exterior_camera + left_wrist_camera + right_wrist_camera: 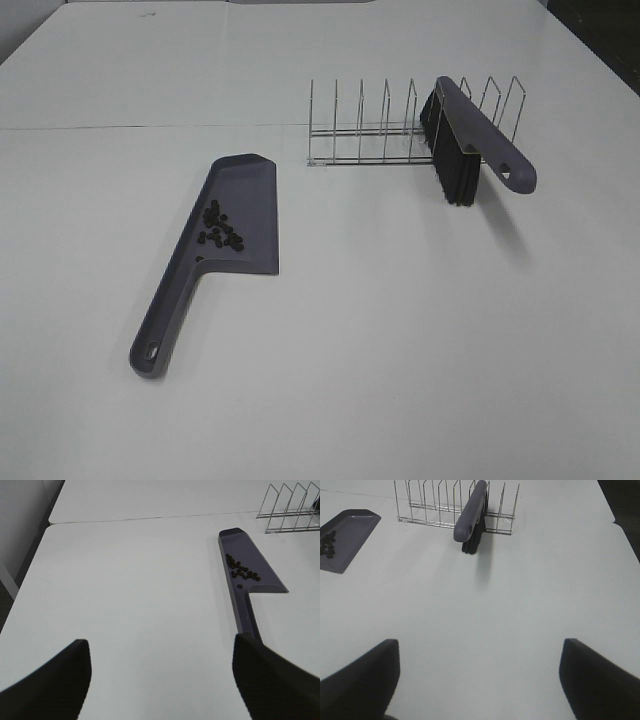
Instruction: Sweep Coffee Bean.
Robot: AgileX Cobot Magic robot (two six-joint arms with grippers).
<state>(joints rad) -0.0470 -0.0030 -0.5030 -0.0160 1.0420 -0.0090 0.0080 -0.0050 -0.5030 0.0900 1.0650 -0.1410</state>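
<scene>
A matte white table (400, 380) carries three items: one dustpan, one wire rack and one brush. The purple-grey plastic dustpan (245, 215) lies flat left of centre, its shallow tray squared at the front lip and angled at the far corner, its long rounded handle ending in a slotted hang-hole toward the near-left. The coffee beans (220, 228), roughly a dozen small dark ovals, sit bunched inside the tray along its raised left wall, close to where the handle begins. Behind and to the right stands a thin metal wire rack (370, 125) of upright looped dividers; the brush (470, 140), with a matching purple-grey handle and a dense block of black bristles, rests tilted in the rack's right-hand slots, its handle jutting out past the rack toward the near-right. Broad bare surface opens in front of the dustpan and brush, and a seam crosses the table behind them. The left end effector (160, 675) hovers with its two dark fingers spread wide, empty, over the table's left side; the right end effector (480, 675) is likewise spread and empty above the near-right area.
</scene>
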